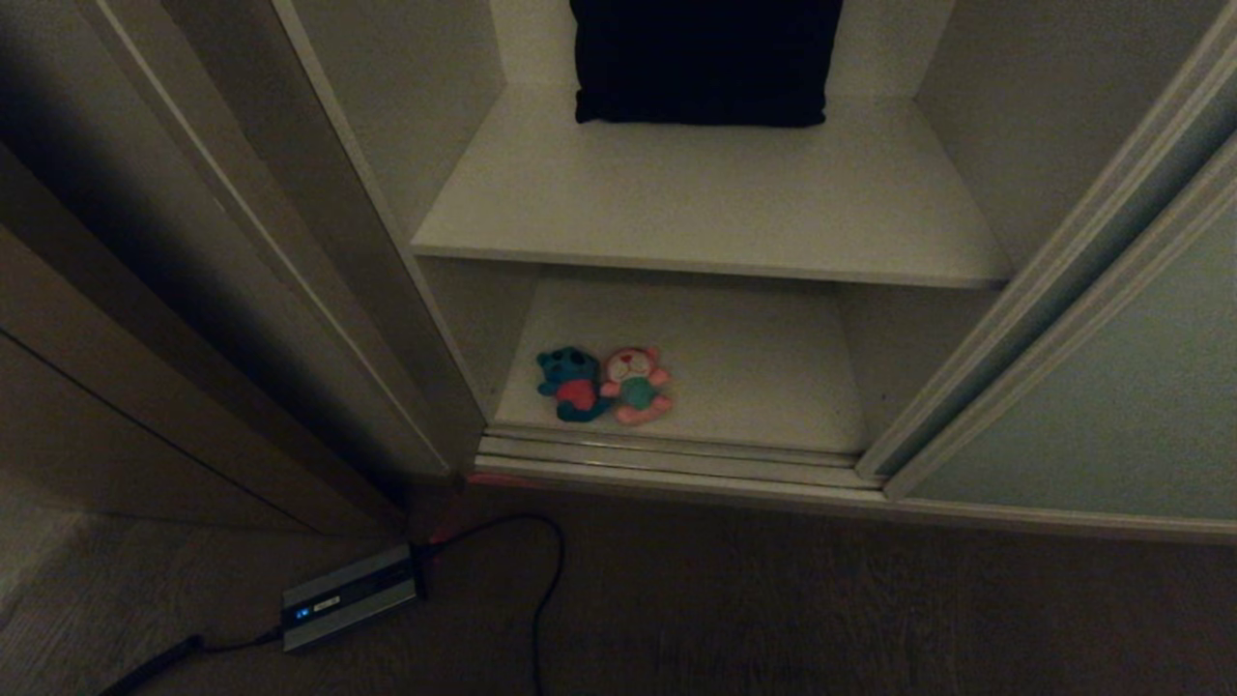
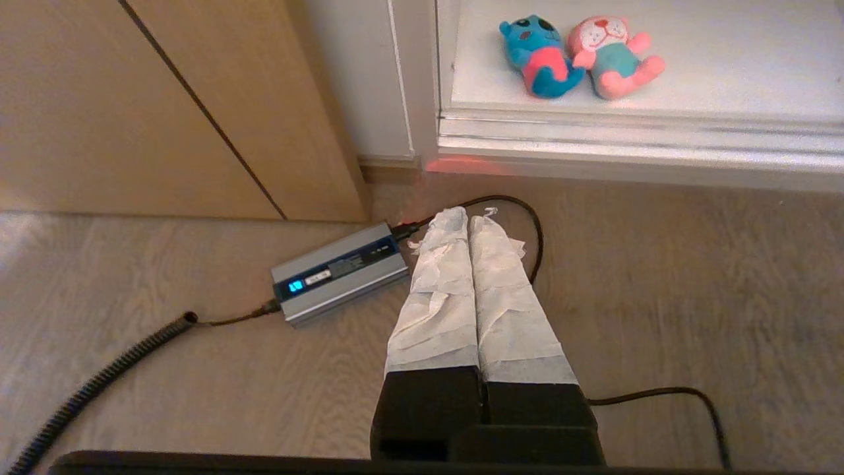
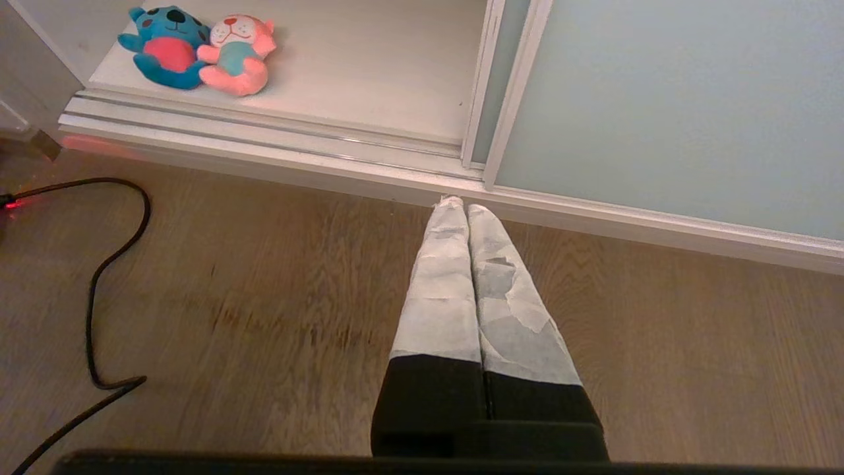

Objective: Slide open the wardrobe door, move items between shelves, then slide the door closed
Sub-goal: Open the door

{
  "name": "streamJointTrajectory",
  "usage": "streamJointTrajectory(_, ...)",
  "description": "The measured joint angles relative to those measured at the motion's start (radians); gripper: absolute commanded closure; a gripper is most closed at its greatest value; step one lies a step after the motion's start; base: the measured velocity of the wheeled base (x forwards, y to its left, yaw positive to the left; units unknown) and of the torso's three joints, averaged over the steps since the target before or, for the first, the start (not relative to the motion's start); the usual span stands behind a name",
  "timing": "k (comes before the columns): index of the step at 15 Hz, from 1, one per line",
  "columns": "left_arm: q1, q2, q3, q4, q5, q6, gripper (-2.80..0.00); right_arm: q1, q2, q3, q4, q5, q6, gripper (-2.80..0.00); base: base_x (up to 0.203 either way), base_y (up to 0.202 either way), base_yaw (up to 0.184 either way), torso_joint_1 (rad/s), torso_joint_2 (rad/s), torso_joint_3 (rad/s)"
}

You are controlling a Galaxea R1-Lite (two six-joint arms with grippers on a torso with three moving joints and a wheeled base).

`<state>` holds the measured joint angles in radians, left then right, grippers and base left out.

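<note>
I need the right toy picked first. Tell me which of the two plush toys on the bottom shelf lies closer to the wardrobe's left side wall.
The teal bear in the red shirt; the pink plush lies against its right side.

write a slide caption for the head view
Wardrobe open: sliding door pushed right, two plush toys side by side on bottom shelf.

No readable text (the charger's (image 2: 339, 274) label blurs).
</note>
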<state>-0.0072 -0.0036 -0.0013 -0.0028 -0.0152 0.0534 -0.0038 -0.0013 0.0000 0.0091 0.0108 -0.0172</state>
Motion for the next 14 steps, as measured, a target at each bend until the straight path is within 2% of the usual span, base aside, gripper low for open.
streamJointTrajectory(4,0.0,0.0,0.0,-0.001,0.003,-0.028,0.0,0.0,0.0,0.0,0.0,0.0,0.0,0.0,0.0,0.0,0.0,0.0,0.0,0.0)
streamJointTrajectory(10,0.0,0.0,0.001,-0.002,0.005,-0.028,0.0,0.0,0.0,0.0,0.0,0.0,0.0,0.0,0.0,0.0,0.0,0.0,0.0,0.0)
streamJointTrajectory(14,0.0,0.0,-0.003,0.005,0.004,-0.026,0.0,0.0,0.0,0.0,0.0,0.0,0.0,0.0,0.0,0.0,0.0,0.0,0.0,-0.126)
